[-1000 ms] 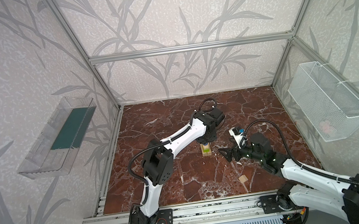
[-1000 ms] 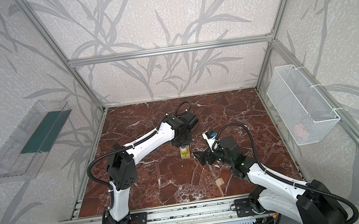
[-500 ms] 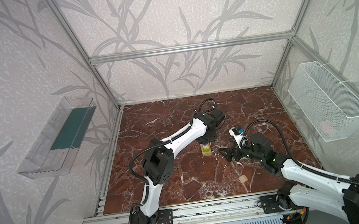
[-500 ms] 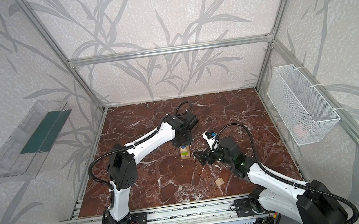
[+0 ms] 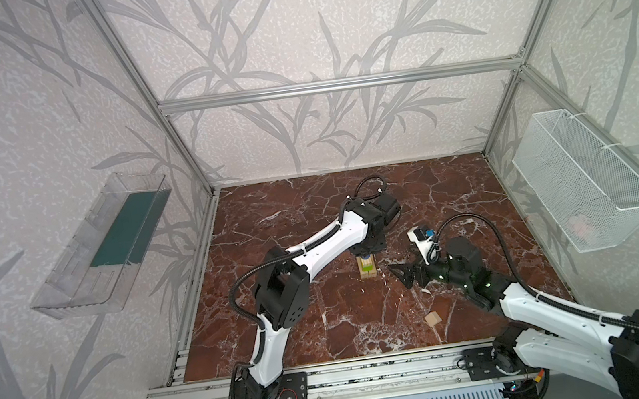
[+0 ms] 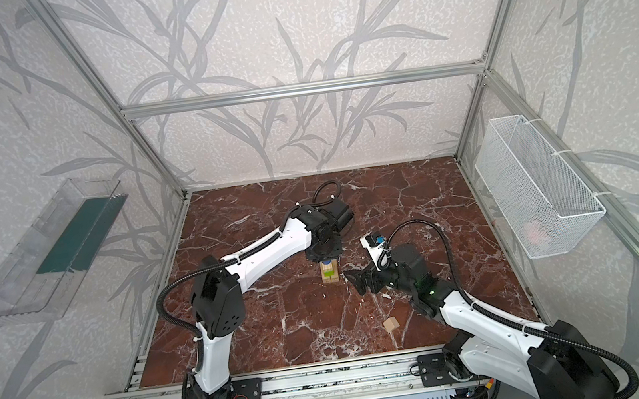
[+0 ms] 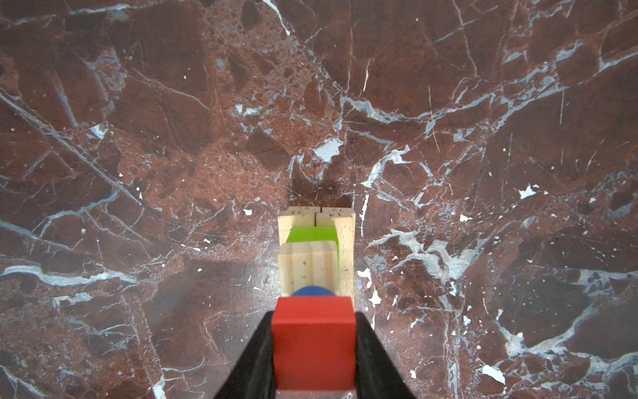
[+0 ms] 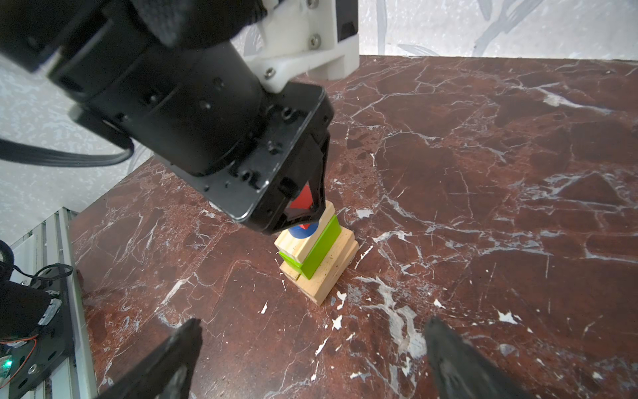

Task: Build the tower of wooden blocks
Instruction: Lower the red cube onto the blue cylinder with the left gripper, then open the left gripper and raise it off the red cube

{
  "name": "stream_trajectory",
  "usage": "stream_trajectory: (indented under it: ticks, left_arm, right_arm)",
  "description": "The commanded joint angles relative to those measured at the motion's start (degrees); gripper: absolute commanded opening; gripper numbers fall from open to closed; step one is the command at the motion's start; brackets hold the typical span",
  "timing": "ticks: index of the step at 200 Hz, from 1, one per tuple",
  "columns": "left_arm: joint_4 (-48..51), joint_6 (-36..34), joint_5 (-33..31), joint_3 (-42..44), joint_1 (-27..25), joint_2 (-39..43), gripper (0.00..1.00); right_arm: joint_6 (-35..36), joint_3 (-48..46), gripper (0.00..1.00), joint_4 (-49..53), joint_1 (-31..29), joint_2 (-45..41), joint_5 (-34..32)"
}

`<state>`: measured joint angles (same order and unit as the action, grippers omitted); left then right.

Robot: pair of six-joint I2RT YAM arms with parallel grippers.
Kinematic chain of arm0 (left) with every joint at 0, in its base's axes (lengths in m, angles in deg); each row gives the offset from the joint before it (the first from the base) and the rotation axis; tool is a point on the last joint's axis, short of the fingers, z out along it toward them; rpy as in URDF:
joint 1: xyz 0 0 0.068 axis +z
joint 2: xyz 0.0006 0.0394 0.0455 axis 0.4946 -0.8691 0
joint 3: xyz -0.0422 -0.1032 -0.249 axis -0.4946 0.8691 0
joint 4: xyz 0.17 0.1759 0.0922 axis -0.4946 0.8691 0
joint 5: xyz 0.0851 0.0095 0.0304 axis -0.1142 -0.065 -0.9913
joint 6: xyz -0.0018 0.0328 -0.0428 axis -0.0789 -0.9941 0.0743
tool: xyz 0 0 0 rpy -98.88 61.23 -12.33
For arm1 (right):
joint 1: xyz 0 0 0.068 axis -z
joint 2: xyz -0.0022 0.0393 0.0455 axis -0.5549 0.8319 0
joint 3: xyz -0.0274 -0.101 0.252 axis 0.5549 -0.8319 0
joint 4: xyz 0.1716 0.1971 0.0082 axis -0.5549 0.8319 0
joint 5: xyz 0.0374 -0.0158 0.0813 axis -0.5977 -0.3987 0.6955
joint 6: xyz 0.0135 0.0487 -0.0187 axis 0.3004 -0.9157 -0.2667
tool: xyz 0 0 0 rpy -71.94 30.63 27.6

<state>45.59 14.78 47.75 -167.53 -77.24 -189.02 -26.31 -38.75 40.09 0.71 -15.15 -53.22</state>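
The wood block tower (image 5: pixel 368 268) (image 6: pixel 329 272) stands mid-floor. In the right wrist view its base is two pale bars (image 8: pixel 328 273); a lime-green bar (image 8: pixel 322 243) lies on them, a pale bar (image 8: pixel 298 241) on that, and a blue disc (image 8: pixel 305 232) on top. My left gripper (image 7: pixel 314 316) points straight down over the tower, shut on the red block (image 7: pixel 313 342), which sits right above the disc; whether they touch I cannot tell. My right gripper (image 8: pixel 314 324) (image 5: pixel 401 275) stands open and empty, low, just right of the tower. A pale wedge piece (image 5: pixel 433 318) lies near the front.
A white wire basket (image 5: pixel 584 182) hangs on the right wall and a clear plastic tray (image 5: pixel 106 245) on the left wall. Aluminium rails (image 5: pixel 374 373) run along the front edge, where both arm bases sit. Frame posts mark the floor's corners.
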Motion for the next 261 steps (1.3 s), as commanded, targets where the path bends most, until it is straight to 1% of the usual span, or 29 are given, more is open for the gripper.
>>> stream_trajectory:
  ticks: [1, 69, 102, 129, 153, 166, 196, 229, 243, 261]
  left_arm:
    - [1.4, 0.2, -1.1, -0.9, 0.0, 0.2, 0.35]
    - [1.8, -0.3, -1.0, -1.0, 0.0, 2.3, 0.47]
    - [1.3, -1.4, -1.6, -0.2, -0.3, 6.0, 0.52]
    - [-0.1, -2.5, -2.4, 2.6, -0.6, 10.9, 0.57]
    - [-3.3, -4.2, -2.7, 8.2, -0.9, 17.0, 0.61]
    - [-5.5, -5.3, -3.1, 12.0, -0.9, 21.1, 0.63]
    - [-14.8, -10.2, -3.6, 25.0, -0.8, 31.3, 0.68]
    - [-22.2, -14.4, -2.4, 35.8, -0.4, 40.7, 0.75]
    - [-25.0, -16.3, -0.5, 39.4, -0.2, 43.8, 0.78]
    - [-28.8, -18.6, 3.4, 43.9, -0.1, 46.9, 0.82]
  right_arm:
    - [0.0, -0.4, 0.99, -0.7, 0.1, -1.1, -0.7]
    - [0.1, -0.4, 0.99, -0.6, 0.1, -1.0, -0.8]
    - [-0.2, -0.4, 0.99, -0.1, 0.1, -1.0, -1.6]
    - [-0.9, 0.4, 0.99, 1.9, 0.1, -1.0, -3.6]
    - [-4.0, 2.0, 0.99, 6.2, 0.1, -0.7, -10.4]
    - [-5.4, 3.1, 0.99, 9.3, 0.2, -0.4, -12.9]
    - [-9.1, 7.7, 0.99, 21.1, 0.1, -0.4, -16.6]
    - [-12.4, 10.2, 0.99, 32.5, 0.2, -2.1, -17.6]
    - [-14.0, 11.1, 0.99, 37.1, 0.1, -3.3, -18.0]
    - [-15.8, 12.2, 0.99, 43.4, 0.1, -5.0, -18.6]
